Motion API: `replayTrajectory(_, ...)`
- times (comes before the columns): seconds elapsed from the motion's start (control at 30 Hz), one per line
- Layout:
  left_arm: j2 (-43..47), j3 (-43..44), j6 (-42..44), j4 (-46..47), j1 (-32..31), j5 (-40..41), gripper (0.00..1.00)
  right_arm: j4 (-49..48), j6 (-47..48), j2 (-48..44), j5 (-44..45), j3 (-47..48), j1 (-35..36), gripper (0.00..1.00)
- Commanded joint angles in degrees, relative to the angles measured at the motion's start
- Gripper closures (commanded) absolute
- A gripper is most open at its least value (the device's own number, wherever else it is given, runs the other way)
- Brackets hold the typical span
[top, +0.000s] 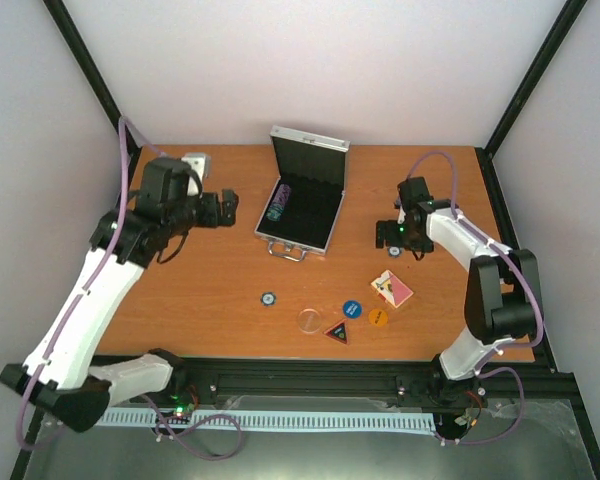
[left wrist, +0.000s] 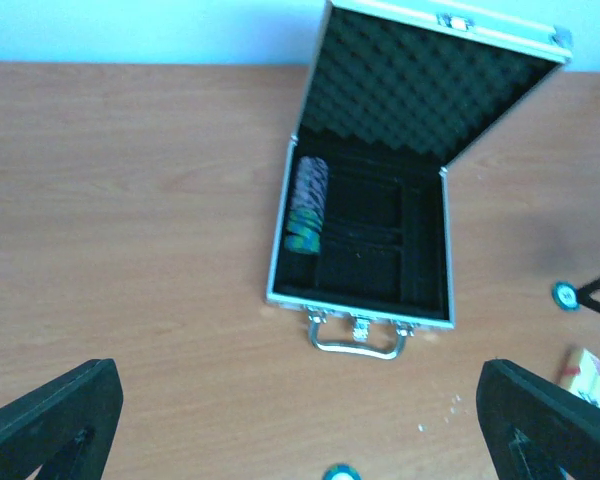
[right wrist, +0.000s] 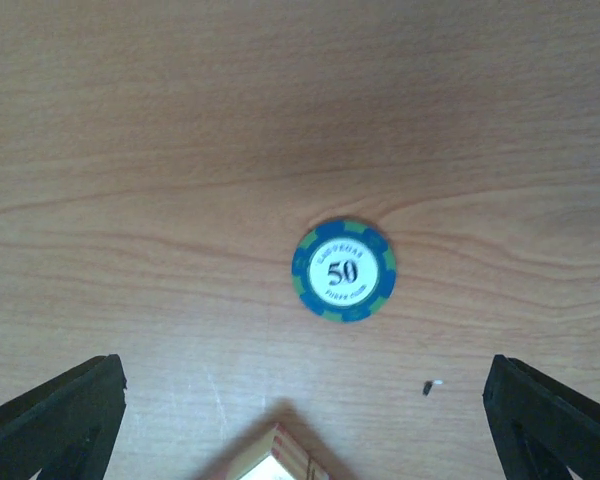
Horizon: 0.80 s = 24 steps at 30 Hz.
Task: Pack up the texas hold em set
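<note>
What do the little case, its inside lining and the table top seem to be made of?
Case: silvery metal, probably aluminium, judging by its bright shiny edges and handle.
Lining: matt black foam, with an egg-crate bump pattern inside the lid.
Table top: wood or wood-look laminate, orange-brown with visible grain. The look does not show which.

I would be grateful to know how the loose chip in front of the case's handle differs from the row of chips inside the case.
The loose chip lies flat on the table; the row of chips stands on edge. The loose chip is alone and unpacked; the row of chips is stacked side by side in the left slot of the open case. Both are round discs.
</note>
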State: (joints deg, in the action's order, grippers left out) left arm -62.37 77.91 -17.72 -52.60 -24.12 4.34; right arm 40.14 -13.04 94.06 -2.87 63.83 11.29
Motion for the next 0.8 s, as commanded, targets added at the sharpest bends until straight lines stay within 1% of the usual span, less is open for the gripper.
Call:
replayTrajectory(0.0, -7.8, 10.3, 0.1, -5.7, 0.3, 5.3, 0.0, 0.8, -3.2, 2.9, 5.6, 4.6, 0.2, 0.01)
replayTrajectory(0.1, -12.2, 14.3, -0.4, -6.7, 0.4, 4.0, 0.0, 1.7, -4.4, 7.7, 7.7, 6.6, 0.2, 0.02)
replayTrajectory(0.17, -14.0, 15.3, -1.2, -6.4, 0.5, 3.0, 0.0, 2.1, -4.6, 11.0, 7.6, 7.7, 0.2, 0.06)
replayTrajectory(0.3, -16.4, 16.2, -1.9, -4.9, 0.6, 1.3, 0.0, 2.2, -4.9, 15.4, 7.7, 8.7, 0.3, 0.08)
replayTrajectory(0.4, -18.0, 16.4, -1.1, -3.9, 0.8, 0.5, 0.0, 2.3, -4.8, 16.2, 7.1, 8.5, 0.3, 0.09)
replayTrajectory(0.53, -21.4, 19.1, 0.5, -5.6, 1.0, -0.5, 0.0, 2.1, -4.9, 16.5, 7.7, 8.5, 0.3, 0.12)
replayTrajectory(0.63, -22.7, 20.4, 0.3, -5.9, 1.2, -1.1, 0.0, 2.8, -5.4, 16.9, 8.0, 8.6, 0.3, 0.16)
replayTrajectory(0.77, -22.3, 19.7, -0.5, -5.6, 1.4, -1.8, 0.0, 3.1, -5.6, 16.4, 8.0, 7.3, 0.3, 0.21)
